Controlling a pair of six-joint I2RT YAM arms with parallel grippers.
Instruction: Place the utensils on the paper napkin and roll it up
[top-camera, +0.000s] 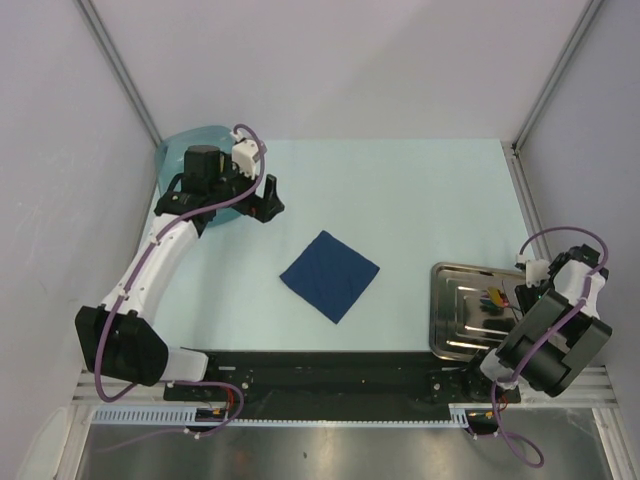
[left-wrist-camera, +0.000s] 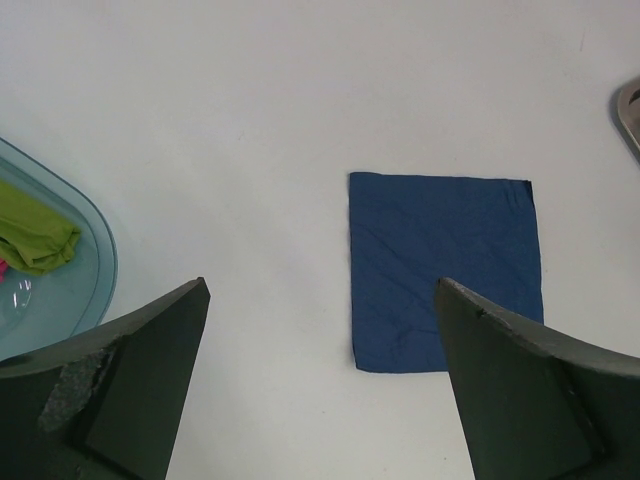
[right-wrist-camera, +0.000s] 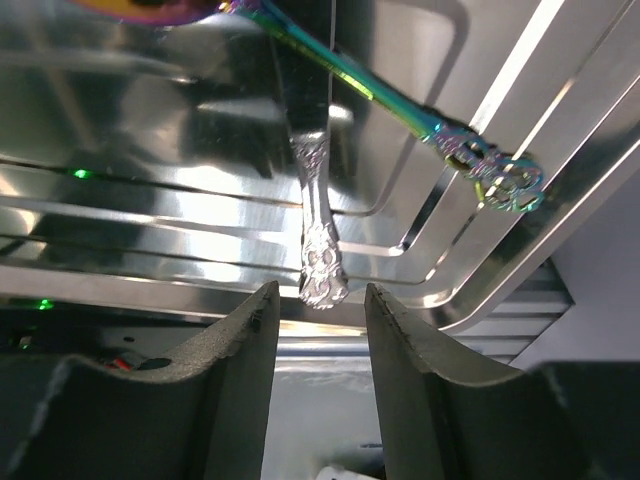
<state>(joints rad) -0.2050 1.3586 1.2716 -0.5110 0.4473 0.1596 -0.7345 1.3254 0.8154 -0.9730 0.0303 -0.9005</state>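
Observation:
The paper napkin lies flat in the middle of the table as a dark navy square, also seen in the left wrist view. The utensils lie in the steel tray at the right. One has an ornate silver handle; another has a rainbow-tinted handle. My right gripper is low in the tray, jaws partly closed, with the silver handle's end between the fingertips and a gap on each side. My left gripper hangs open and empty left of the napkin.
A pale teal tub stands at the back left, partly under the left arm, with a lime-green piece inside. The tray's rim rises just right of my right fingers. Walls close off the table on three sides.

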